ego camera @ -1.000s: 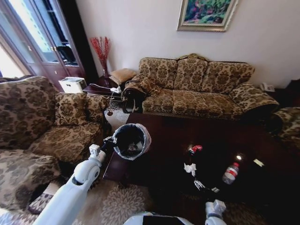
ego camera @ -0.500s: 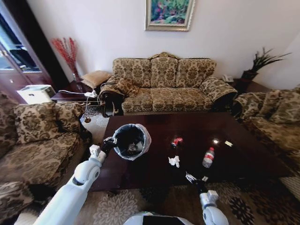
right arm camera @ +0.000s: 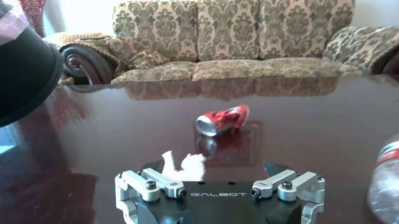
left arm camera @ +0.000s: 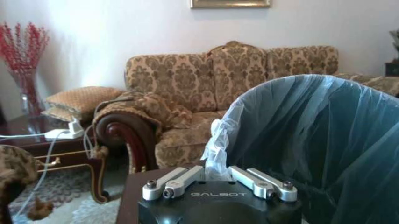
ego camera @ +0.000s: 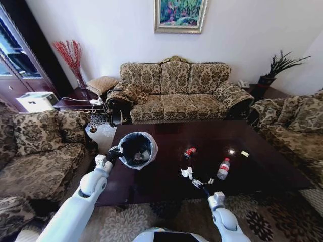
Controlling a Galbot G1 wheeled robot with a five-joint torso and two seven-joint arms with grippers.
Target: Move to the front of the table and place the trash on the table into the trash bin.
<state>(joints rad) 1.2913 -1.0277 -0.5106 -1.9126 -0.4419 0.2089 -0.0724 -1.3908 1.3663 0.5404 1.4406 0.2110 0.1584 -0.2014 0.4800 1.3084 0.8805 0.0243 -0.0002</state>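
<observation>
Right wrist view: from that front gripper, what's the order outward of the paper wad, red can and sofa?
1. Crumpled paper wad, right in front of the right gripper.
2. Crushed red can, mid-table.
3. Sofa, beyond the table.

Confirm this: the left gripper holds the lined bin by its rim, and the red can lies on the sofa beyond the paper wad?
Not quite. The left gripper does hold the bin by its rim, but the right wrist view shows the red can on the table, beyond the paper wad.

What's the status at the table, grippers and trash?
Left gripper shut on trash bin. Right gripper open beside paper wad. Can, bottle on table. Nothing blocking.
</observation>
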